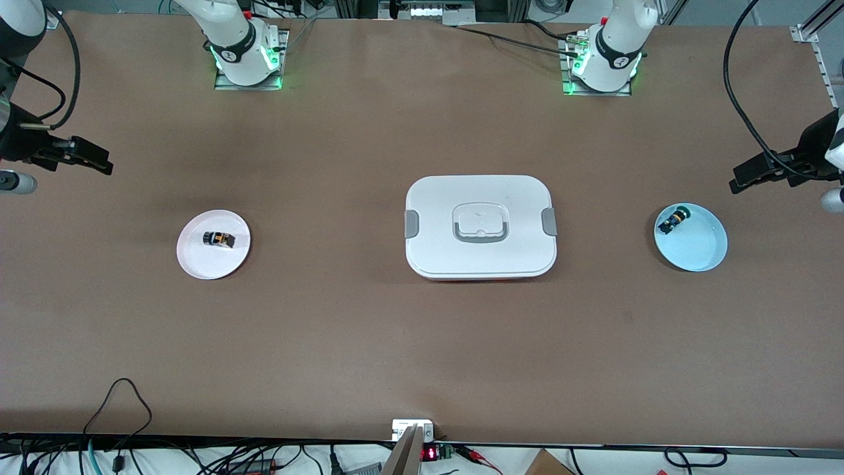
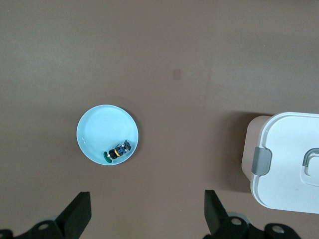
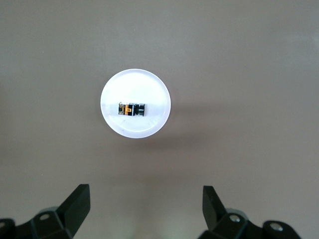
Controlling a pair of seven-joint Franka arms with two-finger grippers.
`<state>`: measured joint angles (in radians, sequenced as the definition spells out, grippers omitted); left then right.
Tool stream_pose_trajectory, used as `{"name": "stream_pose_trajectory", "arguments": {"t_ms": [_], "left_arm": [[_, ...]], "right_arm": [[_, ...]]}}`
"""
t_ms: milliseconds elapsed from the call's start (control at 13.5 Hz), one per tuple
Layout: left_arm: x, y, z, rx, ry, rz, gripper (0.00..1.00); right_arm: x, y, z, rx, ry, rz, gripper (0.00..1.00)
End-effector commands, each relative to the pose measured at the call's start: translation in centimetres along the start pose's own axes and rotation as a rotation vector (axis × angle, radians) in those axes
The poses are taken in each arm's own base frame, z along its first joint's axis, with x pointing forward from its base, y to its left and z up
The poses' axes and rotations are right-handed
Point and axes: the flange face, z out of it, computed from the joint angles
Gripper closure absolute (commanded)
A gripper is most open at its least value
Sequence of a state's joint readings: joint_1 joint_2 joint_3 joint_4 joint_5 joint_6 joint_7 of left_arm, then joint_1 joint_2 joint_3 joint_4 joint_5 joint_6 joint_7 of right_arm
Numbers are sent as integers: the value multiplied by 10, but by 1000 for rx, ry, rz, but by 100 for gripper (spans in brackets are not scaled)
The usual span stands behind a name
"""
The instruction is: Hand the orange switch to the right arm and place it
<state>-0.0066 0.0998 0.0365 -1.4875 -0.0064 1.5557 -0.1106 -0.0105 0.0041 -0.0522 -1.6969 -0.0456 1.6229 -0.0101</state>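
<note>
- Nearest the front camera, at the table's edge, sits a small white box (image 1: 413,430) with a red digit display beside it
- Brown table (image 1: 422,343), largest thing in view, carries everything else
- White lidded container (image 1: 481,227) lies at the table's middle, lid on, with grey clips at both ends and a recessed grey handle on top; it lies between the two plates
- Left arm waits at its end of the table, raised; the left gripper (image 1: 758,173) hangs in the air by the light blue plate, fingers (image 2: 79,213) spread wide and holding nothing
- Right arm moves slowly at its own end, raised; the right gripper (image 1: 86,157) hangs in the air by the white plate, fingers (image 3: 76,203) spread wide and empty
- Light blue plate (image 1: 699,247) lies toward the left arm's end; a small black part with a green cap (image 1: 674,219) rests in it by the rim
- White plate (image 1: 198,257) lies toward the right arm's end
- Orange switch (image 1: 219,238) rests on its side near the middle of the white plate, untouched by either gripper
</note>
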Motion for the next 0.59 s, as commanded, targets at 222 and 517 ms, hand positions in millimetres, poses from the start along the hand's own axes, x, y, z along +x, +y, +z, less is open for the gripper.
{"name": "stream_pose_trajectory", "arguments": {"t_ms": [222, 517], "left_arm": [[2, 2, -5, -1, 2, -4, 0], [2, 2, -5, -1, 1, -4, 0]], "right_arm": [[-3, 3, -17, 1, 24, -14, 0], [-3, 0, -16, 3, 23, -11, 0]]}}
